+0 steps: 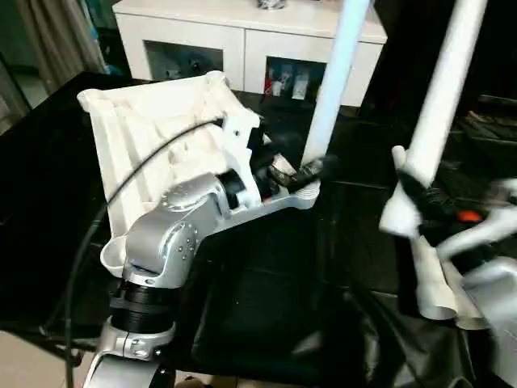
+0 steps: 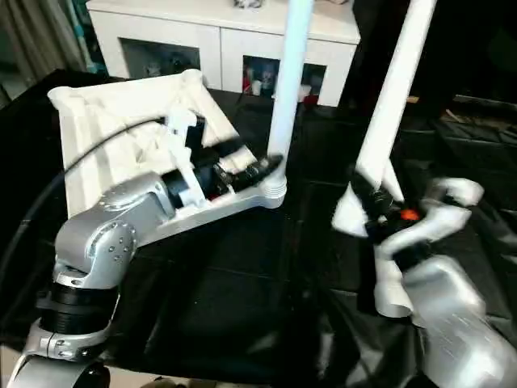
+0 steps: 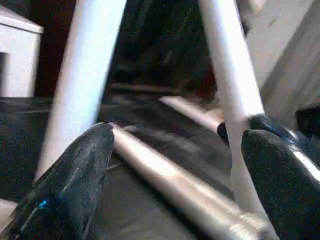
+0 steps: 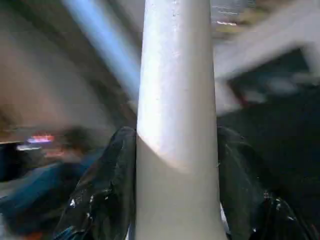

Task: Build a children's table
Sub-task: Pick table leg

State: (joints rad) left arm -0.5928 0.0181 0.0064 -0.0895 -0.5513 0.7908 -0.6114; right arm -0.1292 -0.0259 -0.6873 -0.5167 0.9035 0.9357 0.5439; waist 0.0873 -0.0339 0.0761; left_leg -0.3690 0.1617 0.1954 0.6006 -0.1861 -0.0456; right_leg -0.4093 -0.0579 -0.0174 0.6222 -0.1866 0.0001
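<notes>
The right claw (image 4: pixel 175 190) is clamping an upright leg (image 1: pixel 443 97); the left claw (image 3: pixel 175 175) is gaping beside the tilted top's (image 1: pixel 153 121) corner socket, where another leg (image 1: pixel 335 81) is rising; two legs (image 1: pixel 436 283) are lying below the right claw.

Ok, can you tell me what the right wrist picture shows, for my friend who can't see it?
The right gripper holds a white table leg, with one black finger on each side of it. Behind it, a pale blue leg shows, blurred.
</notes>
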